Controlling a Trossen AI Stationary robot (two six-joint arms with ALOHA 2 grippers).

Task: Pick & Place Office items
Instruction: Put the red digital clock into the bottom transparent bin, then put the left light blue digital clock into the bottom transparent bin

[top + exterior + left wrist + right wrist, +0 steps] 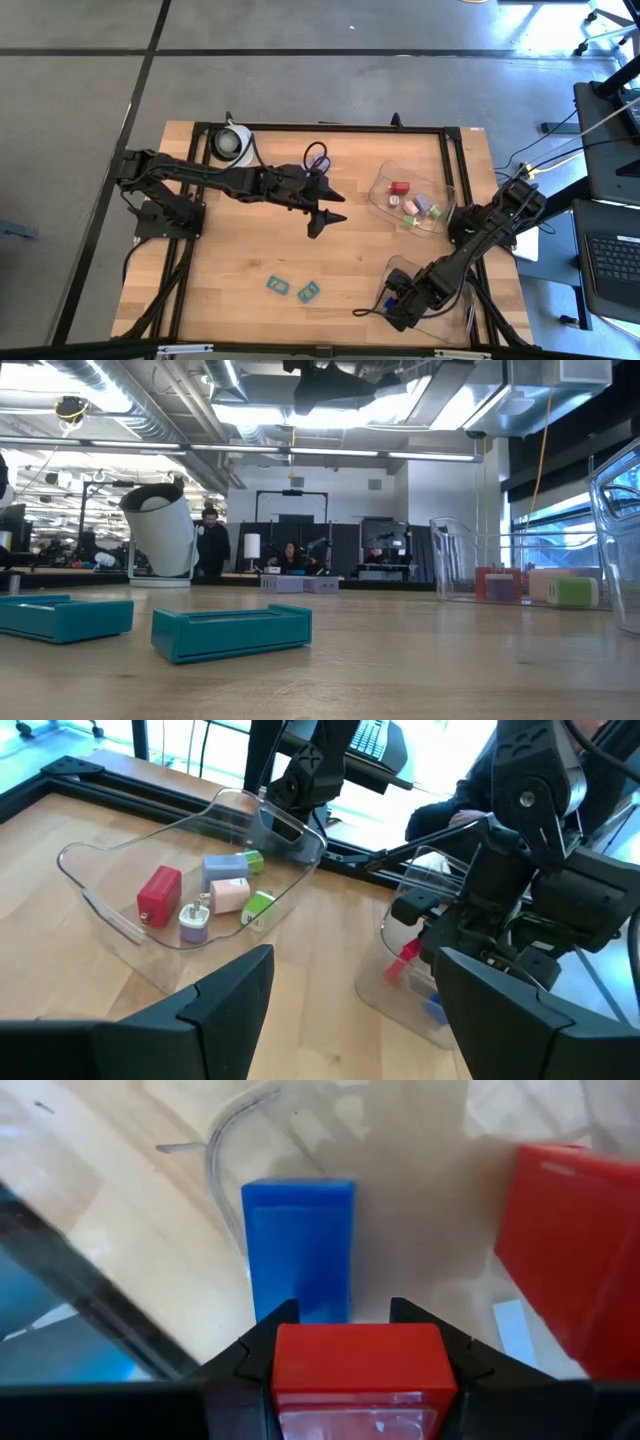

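right gripper (pixel 357 1370), at the lower right of the high view inside the near clear tray (pixel 400 270), is closed on a red block (pixel 360 1370); a blue block (pixel 300 1245) and another red piece (pixel 575 1250) lie just beyond. left gripper (pixel 325 208) hangs at frame centre, jaws wide, holding nothing. two teal pieces (pixel 292 288) lie lower centre; more items sit in the far tray (pixel 385 172).

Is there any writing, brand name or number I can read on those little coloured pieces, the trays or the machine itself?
None can be read.
The two teal pieces bear pale marks on top in the high view, too small to read.
The red piece gripped by the right gripper, the blue block and the pieces in the clear tray show no lettering.
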